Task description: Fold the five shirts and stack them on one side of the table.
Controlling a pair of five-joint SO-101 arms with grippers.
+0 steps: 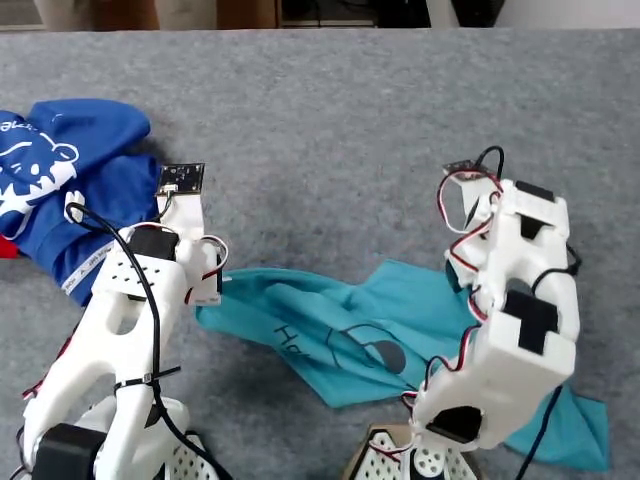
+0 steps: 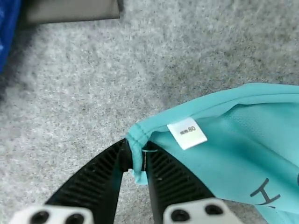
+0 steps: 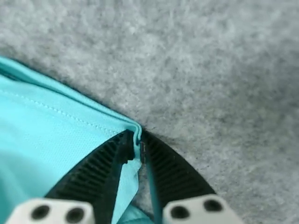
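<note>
A teal shirt (image 1: 370, 335) lies crumpled across the grey table, between the two white arms. In the left wrist view my left gripper (image 2: 135, 161) is shut on a hemmed corner of the teal shirt (image 2: 224, 135), close to its white size label (image 2: 187, 133). In the right wrist view my right gripper (image 3: 137, 147) is shut on another edge of the teal shirt (image 3: 51, 140). A blue shirt (image 1: 70, 180) with a white print lies bunched at the table's left side, behind the left arm (image 1: 130, 330). The right arm (image 1: 510, 310) stands over the teal shirt's right part.
The grey felt table (image 1: 330, 130) stretches bare across the back and middle. A bit of red cloth (image 1: 8, 250) shows at the left edge under the blue shirt. A dark flat object (image 2: 70, 11) lies on the table beyond the left gripper.
</note>
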